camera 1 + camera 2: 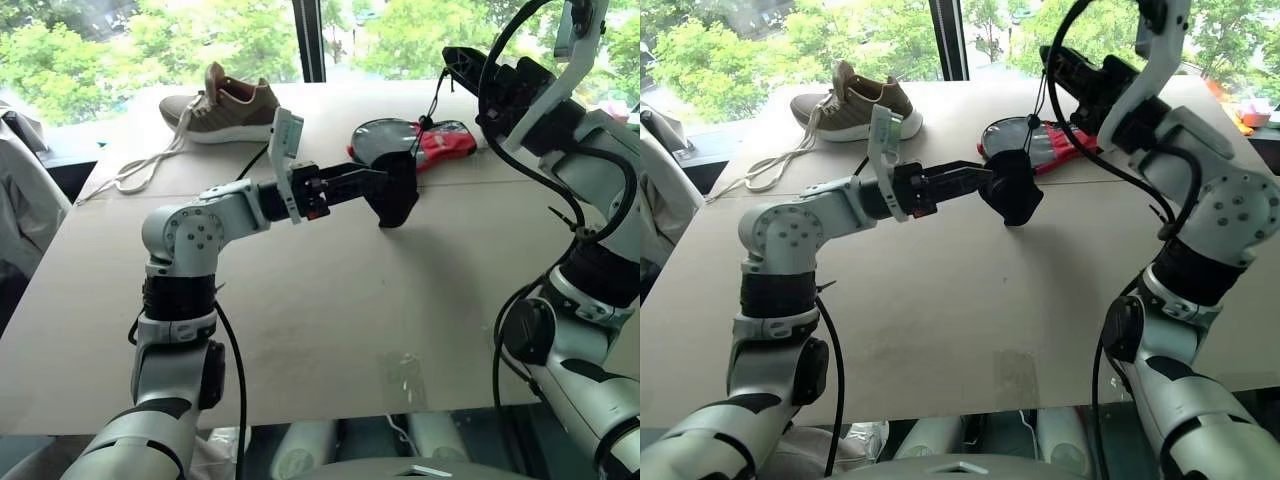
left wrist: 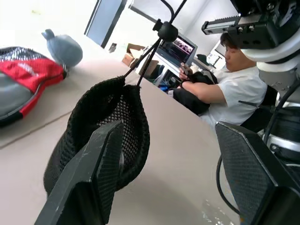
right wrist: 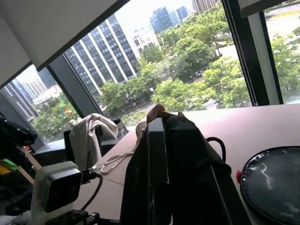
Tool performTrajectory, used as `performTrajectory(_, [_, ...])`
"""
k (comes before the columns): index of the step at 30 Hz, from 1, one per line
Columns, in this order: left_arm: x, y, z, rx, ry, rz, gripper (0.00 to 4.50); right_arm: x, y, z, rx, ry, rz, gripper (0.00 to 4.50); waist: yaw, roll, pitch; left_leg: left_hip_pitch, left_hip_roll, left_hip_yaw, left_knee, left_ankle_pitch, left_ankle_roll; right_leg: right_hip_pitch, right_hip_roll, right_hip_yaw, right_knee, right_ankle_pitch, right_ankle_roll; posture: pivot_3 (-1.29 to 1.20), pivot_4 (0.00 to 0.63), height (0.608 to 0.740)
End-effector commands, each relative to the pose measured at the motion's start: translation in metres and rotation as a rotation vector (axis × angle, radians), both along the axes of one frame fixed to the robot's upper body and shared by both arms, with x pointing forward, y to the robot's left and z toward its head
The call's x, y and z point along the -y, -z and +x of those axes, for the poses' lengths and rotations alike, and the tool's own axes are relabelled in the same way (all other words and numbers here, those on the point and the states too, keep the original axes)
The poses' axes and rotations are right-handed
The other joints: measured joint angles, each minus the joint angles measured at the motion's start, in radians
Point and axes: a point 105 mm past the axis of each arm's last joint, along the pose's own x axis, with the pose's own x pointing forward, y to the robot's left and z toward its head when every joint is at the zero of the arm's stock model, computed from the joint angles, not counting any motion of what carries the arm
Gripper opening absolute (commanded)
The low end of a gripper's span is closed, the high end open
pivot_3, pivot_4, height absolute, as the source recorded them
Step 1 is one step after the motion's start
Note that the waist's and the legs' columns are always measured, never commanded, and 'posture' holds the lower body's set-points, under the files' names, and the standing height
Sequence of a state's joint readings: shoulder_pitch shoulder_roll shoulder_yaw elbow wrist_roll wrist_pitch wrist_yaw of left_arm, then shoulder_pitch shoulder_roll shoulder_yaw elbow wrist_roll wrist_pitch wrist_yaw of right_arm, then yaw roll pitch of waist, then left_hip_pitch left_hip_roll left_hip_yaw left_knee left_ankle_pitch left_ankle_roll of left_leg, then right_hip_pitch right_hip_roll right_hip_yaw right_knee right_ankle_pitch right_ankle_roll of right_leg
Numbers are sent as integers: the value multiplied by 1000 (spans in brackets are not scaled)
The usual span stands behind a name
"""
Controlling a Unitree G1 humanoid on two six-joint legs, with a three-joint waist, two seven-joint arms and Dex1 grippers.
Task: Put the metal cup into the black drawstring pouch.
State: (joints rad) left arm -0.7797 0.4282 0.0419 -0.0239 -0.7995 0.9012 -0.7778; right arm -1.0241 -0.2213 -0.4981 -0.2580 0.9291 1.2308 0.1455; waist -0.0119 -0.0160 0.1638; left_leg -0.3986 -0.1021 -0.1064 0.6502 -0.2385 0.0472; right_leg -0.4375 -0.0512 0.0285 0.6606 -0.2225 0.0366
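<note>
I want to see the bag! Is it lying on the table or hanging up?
Hanging. The black drawstring pouch dangles by its cord from the shut right gripper, bulging above the table.

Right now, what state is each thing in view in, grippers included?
black drawstring pouch: hanging by its cord, bulging, contents hidden.
right gripper: shut on the pouch's cord.
left gripper: open, beside the pouch.
shoe: on its sole, laces loose across the table.
black-and-red case: lying flat.
grey-blue pear-shaped object: resting on the table.
</note>
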Motion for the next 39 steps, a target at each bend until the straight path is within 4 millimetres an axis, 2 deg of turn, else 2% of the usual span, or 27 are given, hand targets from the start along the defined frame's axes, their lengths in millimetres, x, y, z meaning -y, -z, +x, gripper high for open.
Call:
performTrajectory(1, [12,-19,4,179,0,23,3205,-6,-17,-10,64,-41,6,0,0,0,0,0,0,0,0,0,0,0,0,0,0,0,0,0,150,740])
performTrajectory(4, [20,-30,16,243,-49,1,3205,-11,-18,-12,68,-63,-11,0,-1,0,0,-1,0,0,0,0,0,-1,0,0,0,0,0,0,150,740])
performTrajectory(10, [29,-56,27,315,-90,-91,3205,-19,-10,-14,50,-91,-38,0,-4,0,0,-2,0,0,0,0,0,-2,0,0,0,0,0,0,150,740])
performTrajectory(18, [31,-61,32,324,-97,-123,3205,-24,-5,-16,38,-108,-42,0,-4,0,0,-3,0,0,0,0,0,-3,0,0,0,0,0,0,150,740])
performTrajectory(24, [32,-51,29,286,-73,-107,3205,-24,-6,-16,38,-109,-35,0,-4,0,0,-3,0,0,0,0,0,-3,0,0,1,0,0,0,150,740])
performTrajectory(28, [36,-46,25,272,-46,-84,2114,-24,-5,-16,33,-106,-32,0,-4,0,0,-3,0,0,0,0,0,-3,0,0,1,0,0,0,150,740])
performTrajectory(30, [38,-41,24,272,-37,-57,1169,-24,-5,-15,31,-104,-30,0,-4,0,0,-3,0,0,0,0,0,-3,0,0,1,0,0,0,150,740])
performTrajectory(39, [41,-40,24,258,-32,-60,1169,-25,-7,-15,30,-102,-28,0,-4,0,0,-3,0,0,1,0,0,-3,0,0,1,0,0,0,150,740])
